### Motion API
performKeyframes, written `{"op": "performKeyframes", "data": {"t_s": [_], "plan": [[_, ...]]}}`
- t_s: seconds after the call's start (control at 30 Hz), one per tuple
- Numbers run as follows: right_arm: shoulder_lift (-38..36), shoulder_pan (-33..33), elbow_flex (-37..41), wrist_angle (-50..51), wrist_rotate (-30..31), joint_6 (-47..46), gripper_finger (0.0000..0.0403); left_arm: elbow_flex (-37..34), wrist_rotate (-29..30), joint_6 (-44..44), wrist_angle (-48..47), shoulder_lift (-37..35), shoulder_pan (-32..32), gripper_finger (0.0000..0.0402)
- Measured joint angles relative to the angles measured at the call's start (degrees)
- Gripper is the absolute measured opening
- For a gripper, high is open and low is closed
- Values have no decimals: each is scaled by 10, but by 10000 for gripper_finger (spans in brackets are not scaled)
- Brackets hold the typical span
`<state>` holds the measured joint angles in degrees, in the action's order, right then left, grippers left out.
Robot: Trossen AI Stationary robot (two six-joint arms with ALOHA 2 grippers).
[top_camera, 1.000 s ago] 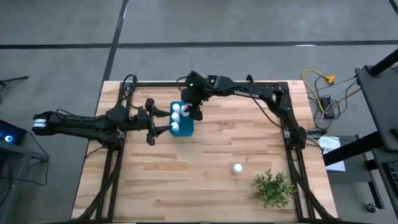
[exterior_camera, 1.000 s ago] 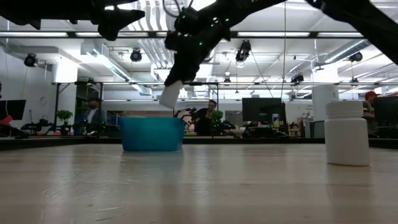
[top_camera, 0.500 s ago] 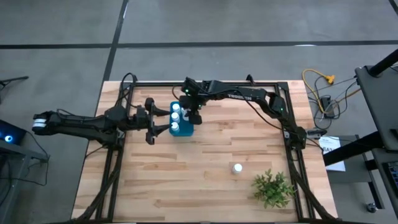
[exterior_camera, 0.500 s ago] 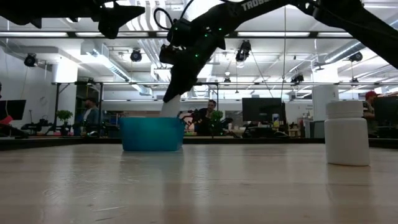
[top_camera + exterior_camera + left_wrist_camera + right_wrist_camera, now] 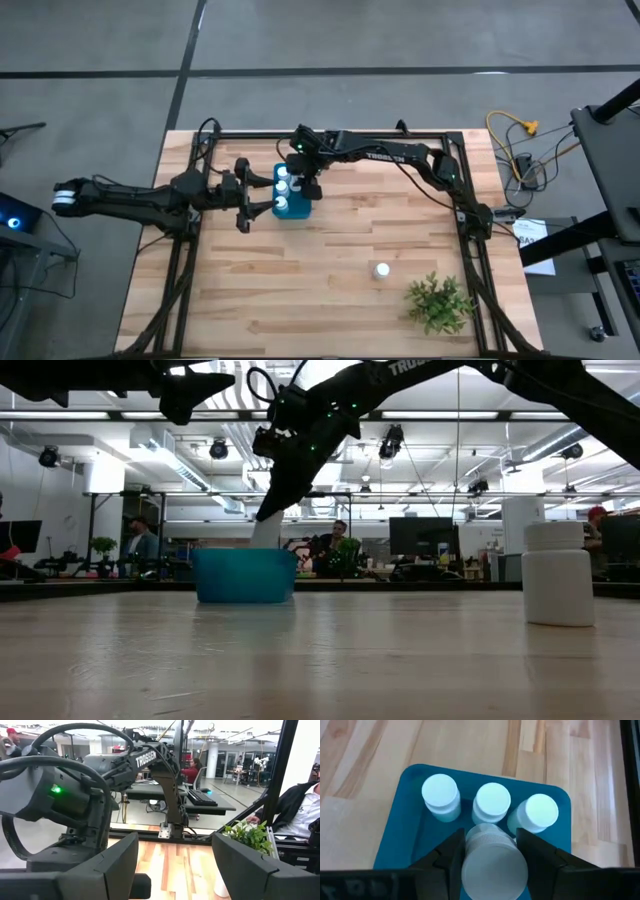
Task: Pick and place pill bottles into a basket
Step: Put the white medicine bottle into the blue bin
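Note:
The blue basket (image 5: 293, 198) stands on the wooden table left of its middle, with three white pill bottles (image 5: 491, 802) upright in a row inside. My right gripper (image 5: 306, 183) hangs over the basket's right half, slanting down, shut on a fourth bottle (image 5: 267, 532). Another bottle (image 5: 381, 270) stands alone on the table toward the near right. My left gripper (image 5: 252, 195) stays level just left of the basket, open, with nothing between its fingers. My right gripper pinches the bottle by two opposite sides of its body (image 5: 470, 865) between its two fingers (image 5: 451, 856). They slant down from the table's far right. The bottle is tilted, and its lower end (image 5: 264, 542) dips behind the basket's rim (image 5: 245, 553).
A small green plant (image 5: 438, 303) stands at the near right corner of the table. Black frame rails (image 5: 470, 215) run along the left, right and far edges. Bare wood lies between the basket and the lone bottle. People sit at desks in the room beyond.
My right gripper has gone down and a little toward the table's left with the bottle. The bottle, which hung above the basket a second ago, now has its lower end inside the rim. In the last half second it hardly moved.

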<state>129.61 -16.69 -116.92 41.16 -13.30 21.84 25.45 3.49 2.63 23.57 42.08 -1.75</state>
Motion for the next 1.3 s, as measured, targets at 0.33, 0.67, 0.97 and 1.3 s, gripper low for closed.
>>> {"op": "performKeyframes", "data": {"t_s": [0.33, 0.67, 0.97, 1.3], "plan": [[0, 0, 46, -41, 0, 5, 146, 0, 0, 0, 0, 14, 0, 238], [-1, 0, 84, -76, 15, 17, 146, 0, 0, 0, 16, 27, 0, 238], [-1, 2, 116, -120, 29, 25, 146, -1, 0, -5, 19, 29, 0, 238], [-1, 2, 123, -135, 29, 18, 146, -1, 0, -5, 21, 36, 0, 238]]}}
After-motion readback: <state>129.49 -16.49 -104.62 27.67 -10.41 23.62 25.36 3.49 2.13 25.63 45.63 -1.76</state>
